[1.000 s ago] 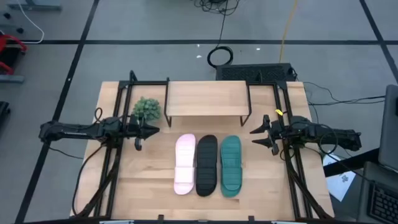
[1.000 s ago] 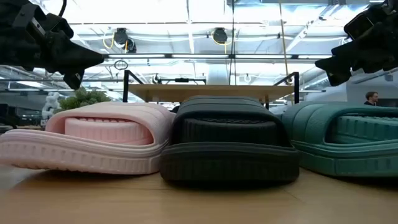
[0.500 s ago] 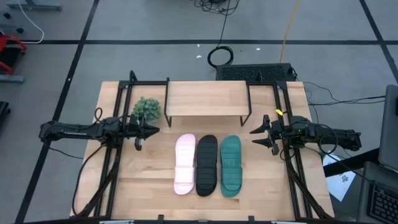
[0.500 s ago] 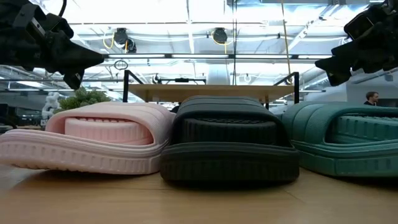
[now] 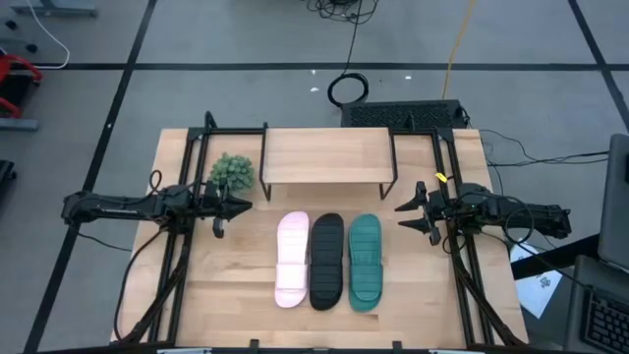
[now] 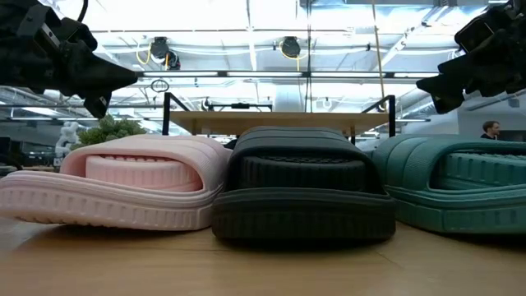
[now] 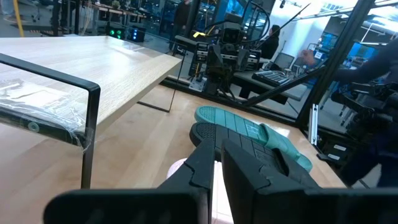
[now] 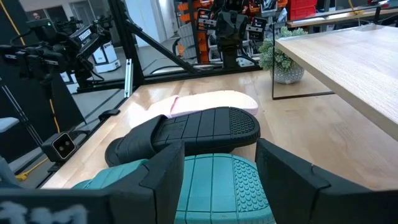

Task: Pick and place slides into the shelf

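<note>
Fingers on my right (image 5: pixel 405 216) spread, left (image 5: pixel 239 207) pinched, both empty; nothing shelved, so next: grip the teal slide (image 5: pixel 365 260).

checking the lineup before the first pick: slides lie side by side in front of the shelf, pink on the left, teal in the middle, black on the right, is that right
Not quite. The high view shows the black slide in the middle and the teal slide on the right; the pink slide is on the left as you said. They do lie side by side in front of the shelf.
</note>
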`<state>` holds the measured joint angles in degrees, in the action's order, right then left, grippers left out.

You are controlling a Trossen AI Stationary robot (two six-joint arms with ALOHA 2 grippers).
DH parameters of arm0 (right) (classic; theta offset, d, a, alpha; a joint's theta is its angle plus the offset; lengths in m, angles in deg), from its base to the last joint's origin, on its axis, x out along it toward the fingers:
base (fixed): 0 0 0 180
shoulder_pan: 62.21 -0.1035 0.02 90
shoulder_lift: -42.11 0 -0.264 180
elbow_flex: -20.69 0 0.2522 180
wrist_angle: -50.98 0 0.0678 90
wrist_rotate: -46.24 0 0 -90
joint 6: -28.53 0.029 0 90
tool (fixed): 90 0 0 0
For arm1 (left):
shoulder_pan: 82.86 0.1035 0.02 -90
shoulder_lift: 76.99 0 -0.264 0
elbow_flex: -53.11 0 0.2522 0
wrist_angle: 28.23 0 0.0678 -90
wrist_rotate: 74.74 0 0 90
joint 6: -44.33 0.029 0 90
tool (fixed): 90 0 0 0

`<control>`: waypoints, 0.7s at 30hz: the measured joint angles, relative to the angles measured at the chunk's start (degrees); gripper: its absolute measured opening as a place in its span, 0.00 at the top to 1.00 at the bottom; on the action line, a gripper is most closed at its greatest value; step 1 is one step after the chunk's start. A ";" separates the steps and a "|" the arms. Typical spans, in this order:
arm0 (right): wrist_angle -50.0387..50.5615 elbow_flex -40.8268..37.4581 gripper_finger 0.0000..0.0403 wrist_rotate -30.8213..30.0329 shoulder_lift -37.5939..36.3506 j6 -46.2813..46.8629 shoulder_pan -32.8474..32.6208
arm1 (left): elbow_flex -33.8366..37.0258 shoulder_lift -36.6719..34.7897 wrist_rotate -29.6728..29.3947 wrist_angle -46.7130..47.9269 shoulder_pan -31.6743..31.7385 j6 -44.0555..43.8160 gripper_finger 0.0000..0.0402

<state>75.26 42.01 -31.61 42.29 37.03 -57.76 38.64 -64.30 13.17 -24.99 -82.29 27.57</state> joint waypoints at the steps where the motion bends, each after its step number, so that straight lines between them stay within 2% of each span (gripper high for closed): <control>1: 0.00 0.00 0.54 0.00 0.01 0.00 -0.01 | 0.00 0.01 0.00 -0.02 0.01 -0.01 0.92; 8: -0.01 0.02 0.54 -0.07 0.01 -0.09 0.01 | 0.00 0.00 0.00 0.00 -0.01 0.00 0.92; 12: 0.01 0.00 0.54 -4.80 0.01 -0.48 -0.01 | 0.00 0.01 0.00 0.00 0.01 -0.01 0.92; 21: 0.01 0.00 0.54 -4.69 0.01 -0.60 -0.01 | 0.00 -0.01 -0.90 -0.09 -0.01 0.01 0.92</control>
<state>75.26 42.01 -36.31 42.30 36.43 -57.77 38.64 -64.31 12.27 -25.09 -82.30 27.58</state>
